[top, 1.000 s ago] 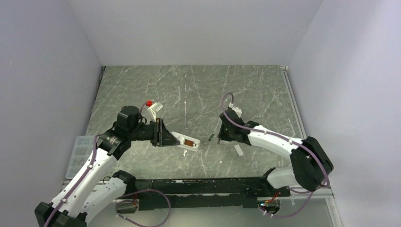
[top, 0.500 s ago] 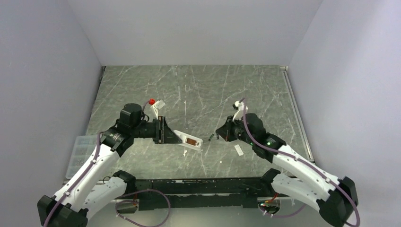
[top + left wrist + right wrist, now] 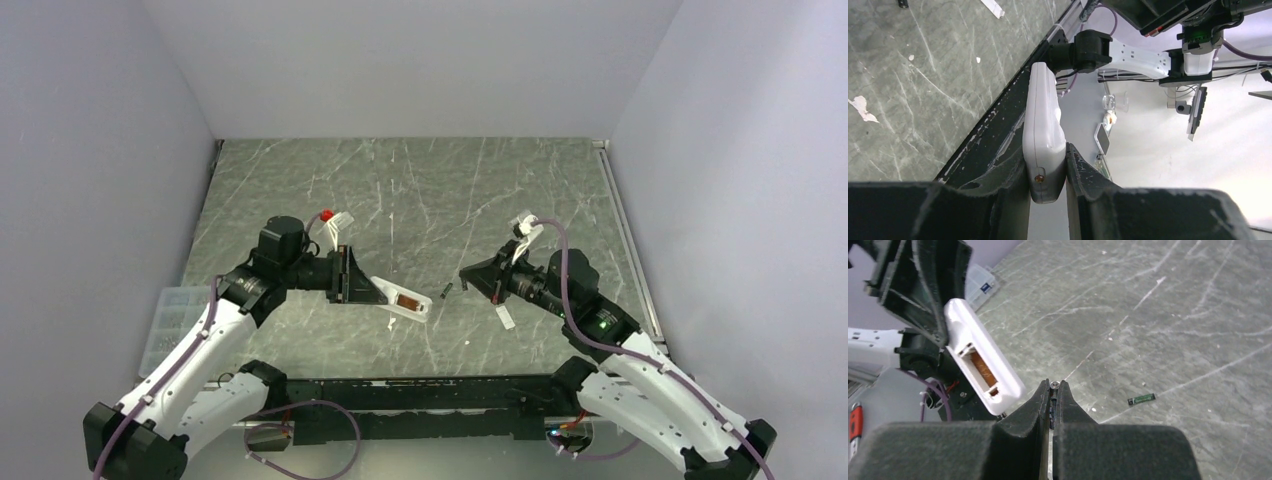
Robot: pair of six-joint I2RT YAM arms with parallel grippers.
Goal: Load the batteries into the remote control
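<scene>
The remote control (image 3: 405, 303) is held above the table (image 3: 420, 190), clamped by one end between the fingers of the left gripper (image 3: 1047, 162), which are closed against opposite sides of its body. Its other end is left free and is pointed toward the right arm. The battery bay is seen uncovered on the remote's upper face, and a coppery interior is shown in it. Just off the remote's free end, and apart from it, the right gripper (image 3: 1053, 393) is found with its fingers pressed together. A held battery (image 3: 1053, 384), a thin dark cell with a small metal end, is pinched at the very tips. A loose battery (image 3: 1140, 399) is seen lying flat on the table, near the remote's free end; in the overhead view it is placed between that end and the right gripper's tips. A small white strip (image 3: 506, 318) is laid flat on the table farther from the remote than the loose battery, under the right arm's wrist. A clear plastic box (image 3: 165, 325) is set well apart from the remote, beyond the left arm, at the table's left edge.
</scene>
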